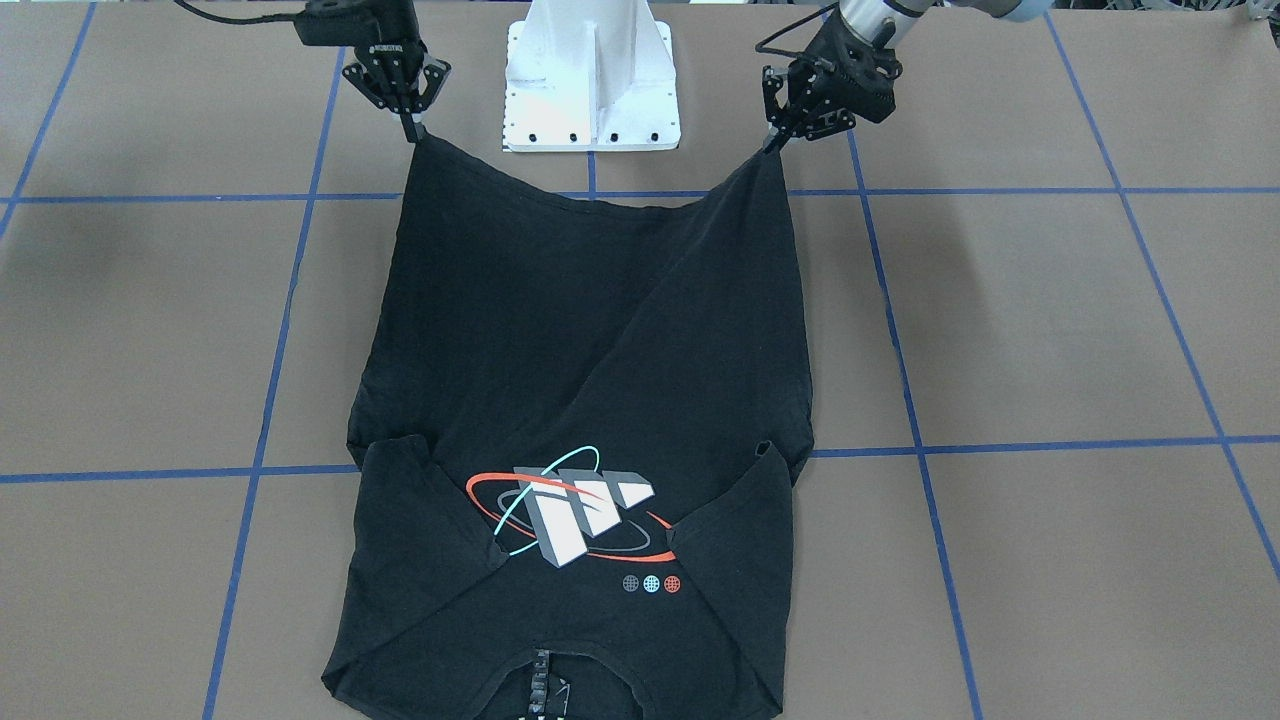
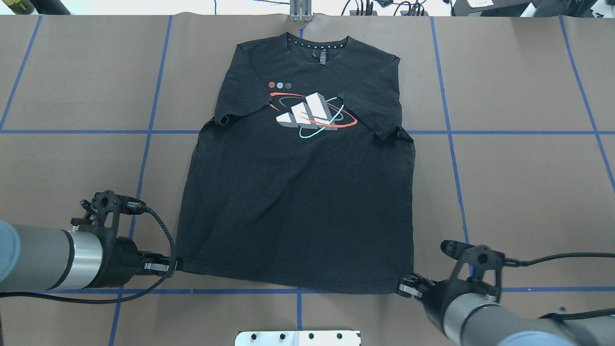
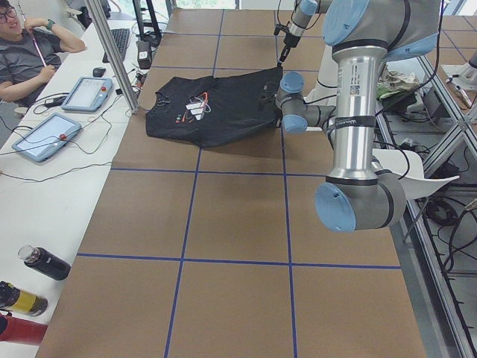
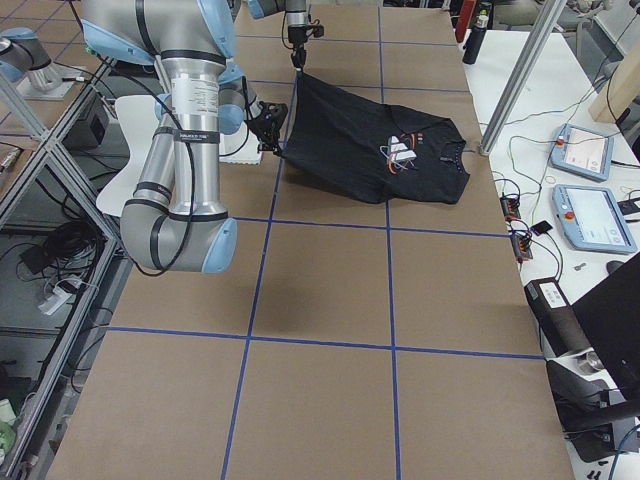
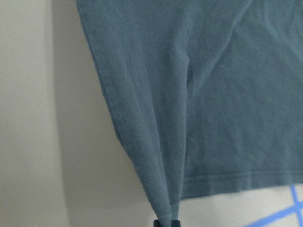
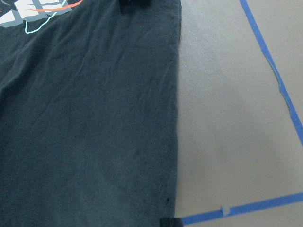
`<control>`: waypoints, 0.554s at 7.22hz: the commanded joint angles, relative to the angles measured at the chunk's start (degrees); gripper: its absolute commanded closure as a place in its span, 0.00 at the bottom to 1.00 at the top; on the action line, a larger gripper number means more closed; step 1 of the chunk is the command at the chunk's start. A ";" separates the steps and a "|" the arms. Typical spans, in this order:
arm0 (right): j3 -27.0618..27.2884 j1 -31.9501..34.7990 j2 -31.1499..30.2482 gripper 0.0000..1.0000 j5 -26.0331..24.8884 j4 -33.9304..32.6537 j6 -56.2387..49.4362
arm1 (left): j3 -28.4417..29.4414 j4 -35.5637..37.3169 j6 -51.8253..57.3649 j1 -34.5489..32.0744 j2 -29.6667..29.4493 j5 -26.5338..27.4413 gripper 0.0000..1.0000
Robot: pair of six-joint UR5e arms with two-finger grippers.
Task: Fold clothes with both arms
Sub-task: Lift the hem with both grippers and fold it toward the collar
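Between my pincers the T-shirt (image 2: 298, 202) hem sags slightly. I've got the left pincer (image 2: 172, 265) and right pincer (image 2: 402, 288) each clamped on a hem corner, collar well beyond them.

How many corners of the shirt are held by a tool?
2. The left tool holds one hem corner of the shirt; the right tool holds the other hem corner. None looks hidden.

— Your black T-shirt (image 2: 298, 192) lies face up, collar (image 2: 317, 41) pointing away from the robot. Both sleeves (image 2: 240, 91) are folded in against the orbit graphic (image 2: 312, 115).
— And the arms?
— Look low: the left gripper (image 2: 172, 264) pinches one hem corner and the right gripper (image 2: 403, 287) pinches the other. The hem (image 2: 288, 283) is raised at both ends.
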 commanded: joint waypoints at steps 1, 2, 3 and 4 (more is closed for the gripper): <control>10.23 -2.61 -0.41 1.00 8.76 -9.02 -2.34 | -8.29 1.82 -0.06 1.03 4.39 -2.48 1.00; 12.26 -5.25 -0.50 1.00 8.79 -9.30 -2.35 | -13.03 1.90 -0.14 3.39 7.65 -3.72 1.00; 14.37 -5.71 -0.42 1.00 8.79 -9.83 -2.35 | -16.30 2.17 -0.23 3.42 9.16 -4.25 1.00; 14.65 -2.75 0.19 1.00 8.79 -9.75 -2.35 | -17.55 4.08 -1.89 2.81 8.13 -4.43 1.00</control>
